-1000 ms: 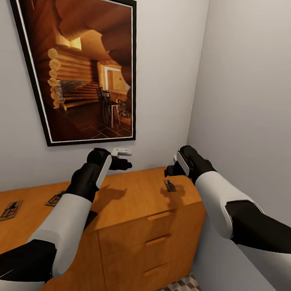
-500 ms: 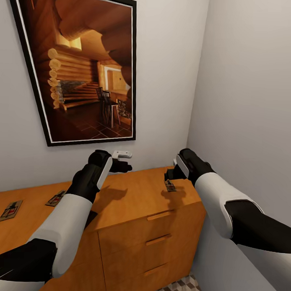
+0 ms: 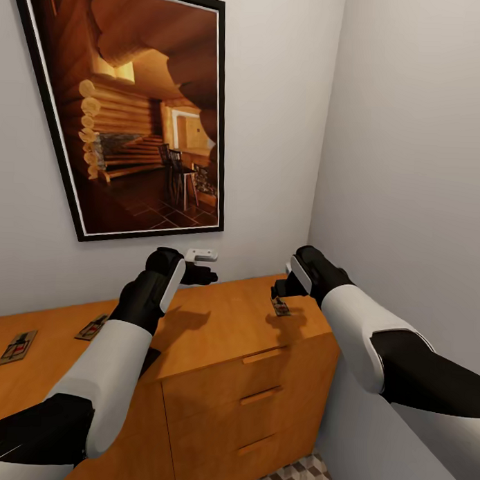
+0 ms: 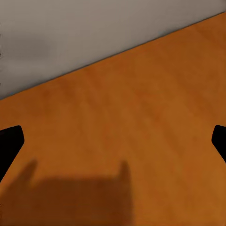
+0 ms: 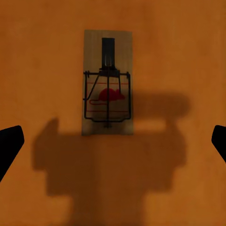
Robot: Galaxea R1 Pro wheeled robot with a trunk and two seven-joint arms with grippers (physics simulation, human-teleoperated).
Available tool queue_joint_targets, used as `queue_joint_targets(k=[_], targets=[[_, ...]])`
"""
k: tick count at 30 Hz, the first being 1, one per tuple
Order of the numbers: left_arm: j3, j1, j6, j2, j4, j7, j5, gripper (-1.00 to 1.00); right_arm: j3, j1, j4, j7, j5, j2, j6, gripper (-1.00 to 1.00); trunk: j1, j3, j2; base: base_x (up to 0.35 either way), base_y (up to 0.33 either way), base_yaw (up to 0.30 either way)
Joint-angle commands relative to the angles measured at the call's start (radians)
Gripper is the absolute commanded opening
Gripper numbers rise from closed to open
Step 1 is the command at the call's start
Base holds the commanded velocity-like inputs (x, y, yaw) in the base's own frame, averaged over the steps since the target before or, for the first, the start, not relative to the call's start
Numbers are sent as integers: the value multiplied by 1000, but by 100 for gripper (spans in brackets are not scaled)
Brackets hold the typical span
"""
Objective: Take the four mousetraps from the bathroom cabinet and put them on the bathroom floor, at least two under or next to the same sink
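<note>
Three mousetraps lie flat on the cabinet (image 3: 223, 329) top: one (image 3: 280, 307) near its right end, directly under the right gripper (image 3: 281, 288), and two at the far left, (image 3: 91, 327) and (image 3: 17, 347). A fourth is not seen. In the right wrist view this trap (image 5: 107, 82) sits between spread, empty fingers, not yet touched. Left gripper (image 3: 201, 274) hovers over bare wood, also spread and empty. Floor (image 3: 297, 475) tiles show below. Judgement: nothing moved to the floor yet; first pick pending, all placements remain.
</note>
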Motion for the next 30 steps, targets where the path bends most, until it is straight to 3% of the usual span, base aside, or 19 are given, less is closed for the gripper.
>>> queue_joint_targets(k=[1, 14, 30], targets=[[0, -1, 4, 0, -1, -2, 0, 100, 5, -1, -1, -1, 0, 0, 4, 100, 0, -1, -1, 27, 0, 0], [0, -1, 0, 1, -1, 2, 0, 100, 5, -1, -1, -1, 0, 0, 4, 100, 0, -1, -1, 161, 0, 0], [0, -1, 1, 1, -1, 3, 0, 100, 5, -1, -1, -1, -2, 0, 4, 100, 0, -1, -1, 28, 0, 0]])
